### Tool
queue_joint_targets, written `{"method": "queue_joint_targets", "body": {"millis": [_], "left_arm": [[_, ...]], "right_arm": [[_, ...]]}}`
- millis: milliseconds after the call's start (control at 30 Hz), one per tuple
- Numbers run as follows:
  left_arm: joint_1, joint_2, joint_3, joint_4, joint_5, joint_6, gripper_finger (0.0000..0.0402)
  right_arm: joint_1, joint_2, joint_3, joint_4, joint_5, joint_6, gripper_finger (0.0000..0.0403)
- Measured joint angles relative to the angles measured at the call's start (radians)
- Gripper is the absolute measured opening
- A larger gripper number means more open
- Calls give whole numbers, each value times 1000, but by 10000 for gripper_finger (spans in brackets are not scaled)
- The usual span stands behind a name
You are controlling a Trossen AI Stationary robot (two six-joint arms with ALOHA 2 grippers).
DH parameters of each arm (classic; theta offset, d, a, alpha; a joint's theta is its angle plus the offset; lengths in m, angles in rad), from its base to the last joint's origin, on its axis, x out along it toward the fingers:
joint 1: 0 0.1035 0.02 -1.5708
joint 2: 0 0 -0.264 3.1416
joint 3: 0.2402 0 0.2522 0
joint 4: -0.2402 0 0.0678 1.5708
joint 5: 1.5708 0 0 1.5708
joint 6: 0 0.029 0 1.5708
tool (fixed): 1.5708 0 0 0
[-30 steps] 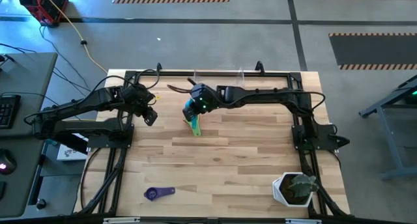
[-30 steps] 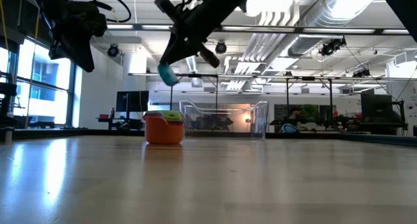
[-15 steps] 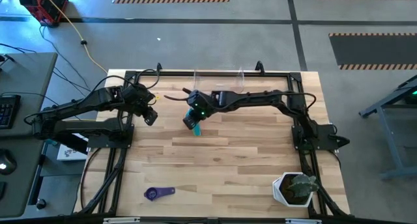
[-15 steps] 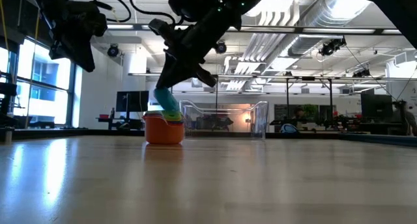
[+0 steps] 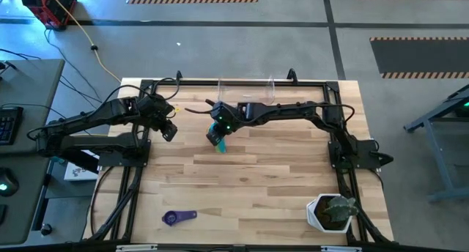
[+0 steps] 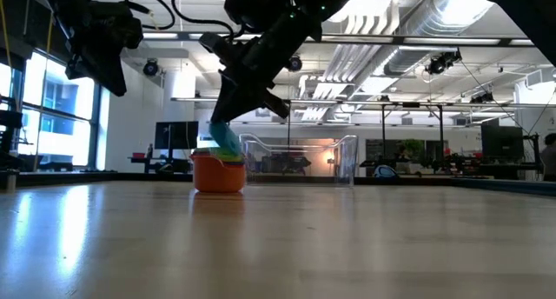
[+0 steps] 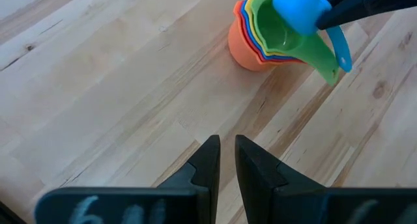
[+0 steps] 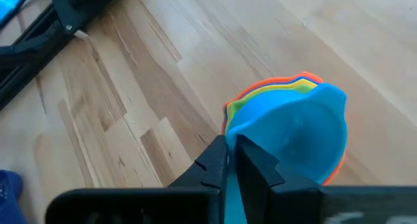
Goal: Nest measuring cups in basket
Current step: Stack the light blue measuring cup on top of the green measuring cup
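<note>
Purple cup (image 5: 171, 217): lies alone near the table's front edge, well apart from the stack; judged the last one left to collect, and the easiest to leave out.
Teal cup (image 7: 301, 9): pinched by its handle in the right gripper (image 8: 231, 160), fingers narrow on it, bowl hovering just over the green cup (image 7: 287, 38). It looks tilted; let go like this, it could land skew on the rim or tip out.
Nested stack (image 6: 217, 171): orange cup (image 7: 239, 47) at the bottom, the others inside it, standing on the bare wooden table (image 5: 278, 179), not in the basket. A downward or sideways push from the right gripper could slide or topple it, as nothing holds the base.
Left gripper (image 7: 223, 154): hangs above the table near its own side, fingers nearly together, holding nothing; it is not steadying the stack.
Clear basket (image 6: 298, 159): stands beyond the stack at the table's far edge. The stack must still be carried in, where loose cups could separate or catch its wall.
</note>
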Motion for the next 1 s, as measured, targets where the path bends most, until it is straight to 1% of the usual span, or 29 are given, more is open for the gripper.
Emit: {"method": "queue_joint_targets", "body": {"millis": [233, 433, 633, 800, 933, 1000], "left_arm": [[0, 0, 0, 0, -1, 0, 37], [0, 0, 0, 0, -1, 0, 37], [0, 0, 0, 0, -1, 0, 37], [0, 0, 0, -1, -1, 0, 37], [0, 0, 0, -1, -1, 8, 37], [0, 0, 0, -1, -1, 17, 37]], "right_arm": [[0, 0, 0, 0, -2, -15, 53], [0, -1, 0, -14, 18, 37, 56], [-2, -29, 0, -176, 18, 123, 57], [12, -34, 0, -335, 55, 163, 57], [31, -26, 0, -380, 78, 188, 57], [39, -26, -11, -351, 78, 193, 57]]}}
